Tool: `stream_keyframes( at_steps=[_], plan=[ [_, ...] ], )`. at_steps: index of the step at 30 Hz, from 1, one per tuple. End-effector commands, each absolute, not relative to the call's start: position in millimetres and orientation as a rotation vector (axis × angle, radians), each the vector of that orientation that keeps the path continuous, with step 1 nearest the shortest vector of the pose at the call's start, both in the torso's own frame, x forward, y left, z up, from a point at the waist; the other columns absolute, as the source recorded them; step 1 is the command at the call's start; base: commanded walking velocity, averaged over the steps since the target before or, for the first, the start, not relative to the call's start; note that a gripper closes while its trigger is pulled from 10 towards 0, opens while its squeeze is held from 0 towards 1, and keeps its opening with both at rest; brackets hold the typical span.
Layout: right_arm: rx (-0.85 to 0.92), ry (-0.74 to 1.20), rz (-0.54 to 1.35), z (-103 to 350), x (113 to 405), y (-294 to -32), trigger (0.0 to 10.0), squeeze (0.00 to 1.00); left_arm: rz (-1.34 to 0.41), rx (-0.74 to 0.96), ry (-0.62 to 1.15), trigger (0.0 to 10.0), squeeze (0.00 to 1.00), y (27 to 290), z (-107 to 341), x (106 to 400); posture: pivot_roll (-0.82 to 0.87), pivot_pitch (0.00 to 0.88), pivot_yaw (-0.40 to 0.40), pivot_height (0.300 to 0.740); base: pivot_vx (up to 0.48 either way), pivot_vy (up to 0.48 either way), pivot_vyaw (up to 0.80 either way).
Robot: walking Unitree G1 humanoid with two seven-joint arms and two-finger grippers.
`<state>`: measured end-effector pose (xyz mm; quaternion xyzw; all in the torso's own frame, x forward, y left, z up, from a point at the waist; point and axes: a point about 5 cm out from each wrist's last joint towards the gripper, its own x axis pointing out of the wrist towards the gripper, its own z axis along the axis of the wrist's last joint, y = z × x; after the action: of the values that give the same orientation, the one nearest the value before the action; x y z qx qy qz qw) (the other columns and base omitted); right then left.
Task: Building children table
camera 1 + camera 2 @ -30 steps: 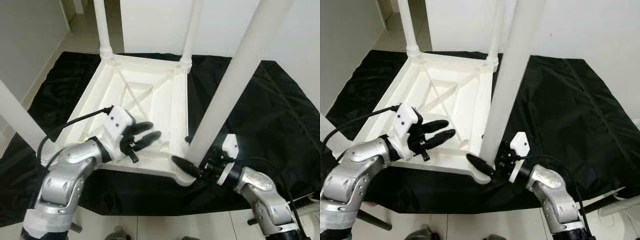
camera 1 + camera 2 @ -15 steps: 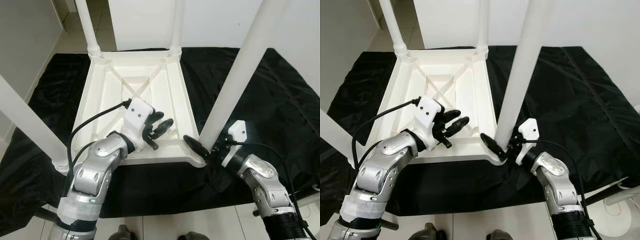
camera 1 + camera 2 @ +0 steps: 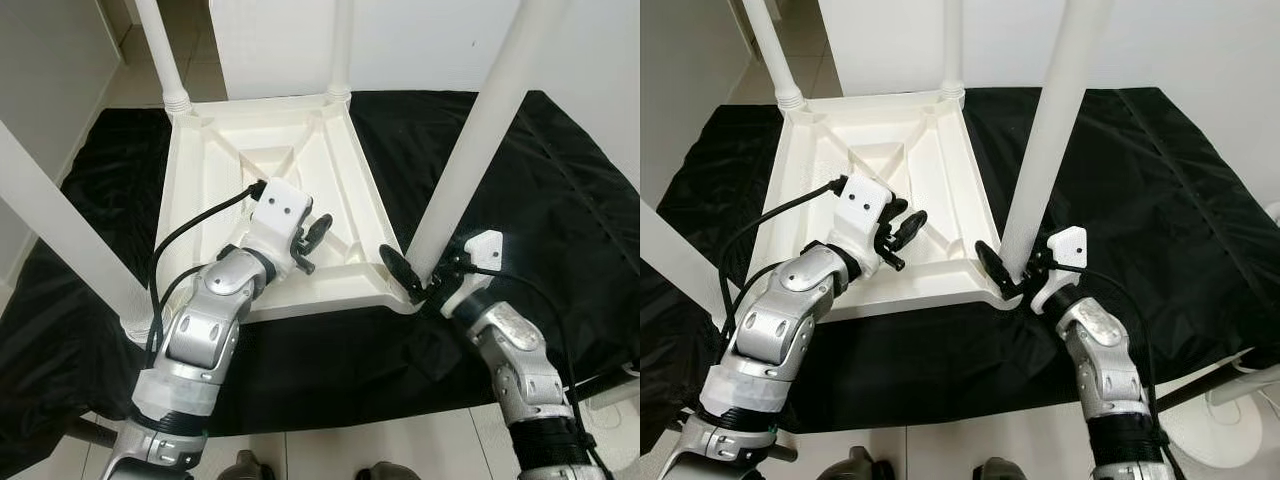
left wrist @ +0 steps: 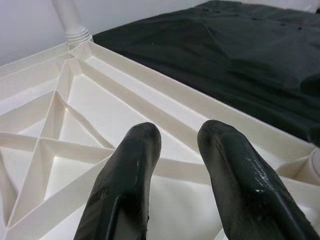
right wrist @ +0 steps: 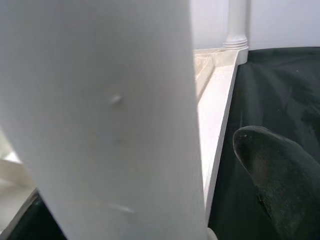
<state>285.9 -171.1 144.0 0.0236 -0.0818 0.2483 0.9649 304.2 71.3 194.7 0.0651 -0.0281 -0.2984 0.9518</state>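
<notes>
So the right tool (image 3: 421, 279) is open around the near-right leg (image 3: 478, 140) of the flipped kids' table (image 3: 225, 180), right down at the base where the leg meets the corner. One black finger (image 3: 398, 268) sits on the inner side of the leg; the other is tucked behind it. The left tool (image 3: 311, 236) hovers over the ribbed underside of the tabletop with its fingers (image 4: 127, 185) a little apart, gripping nothing. The table lies upside down on a black sheet (image 3: 560, 200) spread over another table on the tiled floor (image 3: 330, 450), all four legs sticking up. The near-left leg (image 3: 60, 235) cuts across the view beside the left arm, and white walls (image 3: 440, 40) stand behind.
</notes>
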Motion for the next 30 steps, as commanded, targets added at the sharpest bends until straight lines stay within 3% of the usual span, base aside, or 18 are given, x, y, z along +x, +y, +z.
stream_keyframes(
  at_steps=[1, 6, 19, 30],
  plan=[
    [0.068, -0.169, 0.51, 146, 285, -163, 10.0, 0.0, -0.539, 0.131, -0.064, 10.0, 0.0, 76, 197, 308, -0.11, 0.069, 0.052, 0.74, 0.0, 0.0, 0.0],
    [0.009, -0.196, 0.521, 150, 283, -153, 10.0, 0.0, -0.584, 0.158, -0.089, 10.0, 0.0, 65, 196, 301, -0.09, 0.059, 0.036, 0.74, 0.0, 0.0, 0.0],
    [-0.128, -0.134, 0.62, 152, 290, -181, 10.0, 0.0, -0.959, 0.178, -0.036, 10.0, 0.0, 51, 175, 265, -0.1, 0.04, 0.013, 0.74, 0.0, 0.0, 0.0],
    [-0.15, -0.105, 0.587, 151, 296, -205, 10.0, 0.0, -0.922, 0.189, -0.08, 10.0, 0.0, 52, 178, 264, -0.09, 0.022, 0.001, 0.74, 0.0, 0.0, 0.0]
  ],
)
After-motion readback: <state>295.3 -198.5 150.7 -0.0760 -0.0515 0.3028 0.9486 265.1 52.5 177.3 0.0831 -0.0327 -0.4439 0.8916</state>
